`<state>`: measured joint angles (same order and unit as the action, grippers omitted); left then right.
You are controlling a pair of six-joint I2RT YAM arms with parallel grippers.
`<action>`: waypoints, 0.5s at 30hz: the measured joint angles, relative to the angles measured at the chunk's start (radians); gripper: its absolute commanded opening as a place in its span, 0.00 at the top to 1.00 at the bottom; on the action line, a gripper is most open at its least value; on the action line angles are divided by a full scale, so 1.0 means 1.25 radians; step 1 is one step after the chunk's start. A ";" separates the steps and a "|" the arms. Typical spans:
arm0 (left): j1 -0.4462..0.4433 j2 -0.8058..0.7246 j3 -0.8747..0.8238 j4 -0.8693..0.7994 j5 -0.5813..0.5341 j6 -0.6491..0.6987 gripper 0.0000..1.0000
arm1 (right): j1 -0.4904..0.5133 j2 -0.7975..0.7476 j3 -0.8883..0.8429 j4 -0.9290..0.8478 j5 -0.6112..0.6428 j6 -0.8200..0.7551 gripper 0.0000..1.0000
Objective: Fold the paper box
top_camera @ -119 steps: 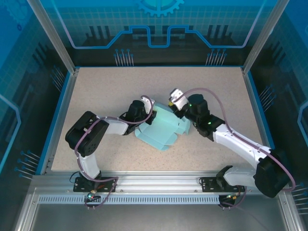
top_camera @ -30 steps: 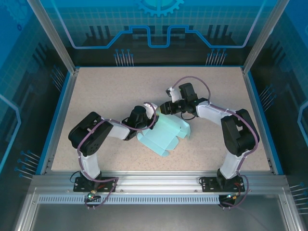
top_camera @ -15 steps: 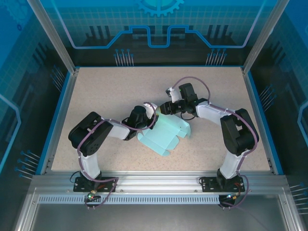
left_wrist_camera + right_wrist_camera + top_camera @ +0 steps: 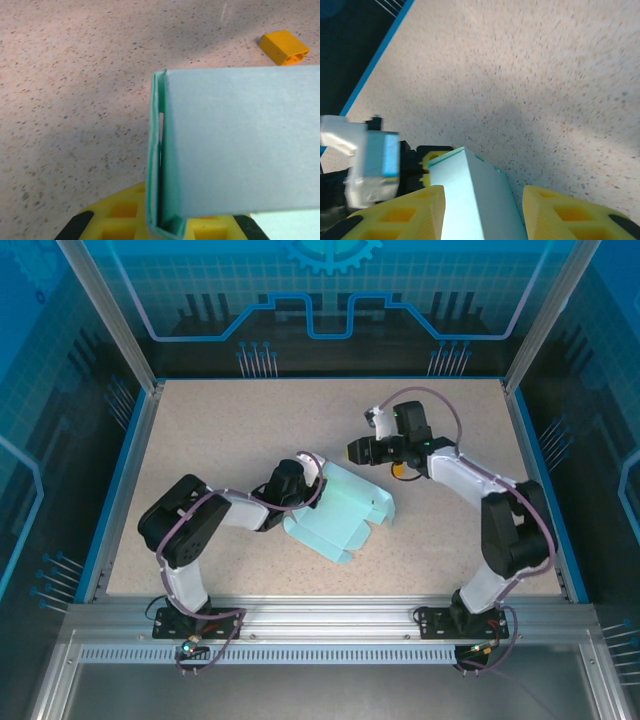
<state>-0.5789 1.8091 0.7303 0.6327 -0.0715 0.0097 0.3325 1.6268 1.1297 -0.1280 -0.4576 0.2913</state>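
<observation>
We see the box (image 4: 340,512) mid-worktop, left gripper (image 4: 165,220) clamped on its doubled wall, right gripper (image 4: 354,451) hovering jaws apart just past its far edge; we'd hold that pinch firm while the right pushes the next flap along its crease.

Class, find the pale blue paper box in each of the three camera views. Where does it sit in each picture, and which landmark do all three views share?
Top external: the paper box lies near the middle of the speckled table.
Left wrist: the paper box covers the right half, its folded edge running up from bottom centre.
Right wrist: the paper box rises from the lower edge at bottom centre.
Shared landmark: the speckled table surface behind the box.
</observation>
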 measured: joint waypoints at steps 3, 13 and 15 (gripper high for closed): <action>0.000 -0.024 0.000 -0.050 -0.031 -0.028 0.95 | 0.000 -0.082 -0.001 -0.036 0.049 -0.014 0.47; 0.000 -0.077 0.056 -0.269 -0.126 -0.143 0.96 | 0.066 -0.278 -0.079 -0.129 0.257 -0.056 0.39; 0.000 -0.081 0.069 -0.307 -0.138 -0.162 0.96 | 0.102 -0.284 -0.092 -0.148 0.291 -0.060 0.39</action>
<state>-0.5789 1.7073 0.8165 0.2485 -0.2443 -0.1932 0.4595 1.2724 1.0149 -0.3134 -0.0933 0.2161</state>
